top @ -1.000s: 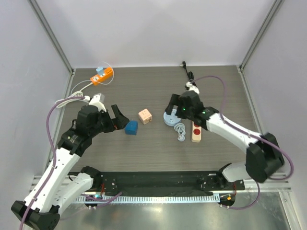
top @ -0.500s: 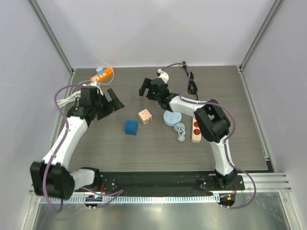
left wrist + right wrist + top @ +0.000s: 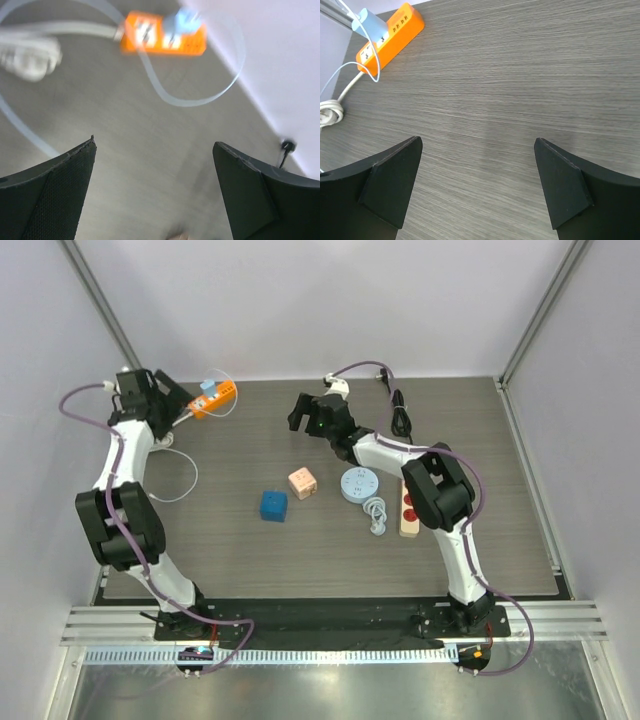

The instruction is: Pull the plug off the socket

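The orange socket strip (image 3: 214,399) lies at the table's back left, with a light blue plug (image 3: 208,387) seated in it and a thin white cable looping off. My left gripper (image 3: 177,400) is open just left of the strip. In the left wrist view, which is blurred, the strip (image 3: 165,39) and plug (image 3: 183,21) lie ahead of the gripper (image 3: 154,143) with bare table between the jaws. My right gripper (image 3: 297,417) is open and empty, right of the strip. The right wrist view shows the strip (image 3: 390,31) and plug (image 3: 370,22) far ahead of the gripper (image 3: 477,141).
A white cable bundle (image 3: 27,55) lies left of the strip. A blue cube (image 3: 273,505), pink die (image 3: 302,483), round pale-blue disc (image 3: 358,484), coiled white cord (image 3: 376,512) and wooden block with red dots (image 3: 409,513) sit mid-table. A black cable (image 3: 398,405) lies at the back.
My left gripper swung from the blue cube out to the back left beside the orange strip. My right gripper left the disc for the back middle, then held still.
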### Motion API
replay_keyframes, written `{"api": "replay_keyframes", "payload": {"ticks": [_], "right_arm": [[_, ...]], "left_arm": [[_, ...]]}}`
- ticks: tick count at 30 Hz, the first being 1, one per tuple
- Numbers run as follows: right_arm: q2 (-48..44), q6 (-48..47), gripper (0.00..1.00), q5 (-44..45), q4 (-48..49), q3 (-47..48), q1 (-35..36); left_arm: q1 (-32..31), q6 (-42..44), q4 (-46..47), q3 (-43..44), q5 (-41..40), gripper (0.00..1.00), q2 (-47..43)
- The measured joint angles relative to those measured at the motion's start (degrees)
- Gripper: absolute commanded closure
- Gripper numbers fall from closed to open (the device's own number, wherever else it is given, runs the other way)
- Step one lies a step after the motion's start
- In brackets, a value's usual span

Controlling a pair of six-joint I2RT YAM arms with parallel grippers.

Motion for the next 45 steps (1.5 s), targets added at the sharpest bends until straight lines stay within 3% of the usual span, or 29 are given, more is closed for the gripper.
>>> {"api": "replay_keyframes", "payload": {"ticks": [7, 9, 11, 12, 22, 28, 39, 42, 45], "right_arm": [[0.39, -2.12, 0.00, -4.48, -0.24, 0.00, -4.50], [0.68, -1.73, 0.00, -5.90, -0.15, 0.00, -6.40], [0.96, -0.98, 0.00, -7.74, 0.07, -0.09, -8.50], [0.96, -0.63, 0.00, -8.33, 0.13, -0.28, -9.33], [0.96, 0.96, 0.00, -11.58, 2.23, -1.64, -11.63], [1.62, 1.62, 0.01, -13.46, 3.04, -1.44, -11.34], [4.59, 2.34, 0.00, -15.19, 2.95, -0.28, -11.41], [5.22, 2.43, 0.00, -15.50, 2.95, 0.57, -11.41], [5.35, 2.47, 0.00, -15.74, 2.95, 0.87, -11.41]], "left_arm": [[1.81, 3.72, 5.88, 18.97, 0.46, 0.14, 13.77], [2.23, 4.35, 7.04, 24.76, 2.40, 0.24, 20.09], [2.45, 4.87, 8.11, 29.64, 4.04, 0.47, 26.03], [2.54, 4.92, 8.20, 31.34, 4.83, 0.50, 28.61], [2.51, 5.11, 8.48, 42.40, 7.02, 0.62, 45.48], [2.71, 1.73, 9.70, 52.19, 7.87, 0.61, 52.89], [2.78, -9.20, 14.99, 54.27, 10.10, 0.64, 60.02], [2.51, -10.58, 15.78, 54.40, 11.45, 0.73, 60.43], [2.10, -11.58, 15.76, 54.40, 13.20, 0.73, 60.59]]}}
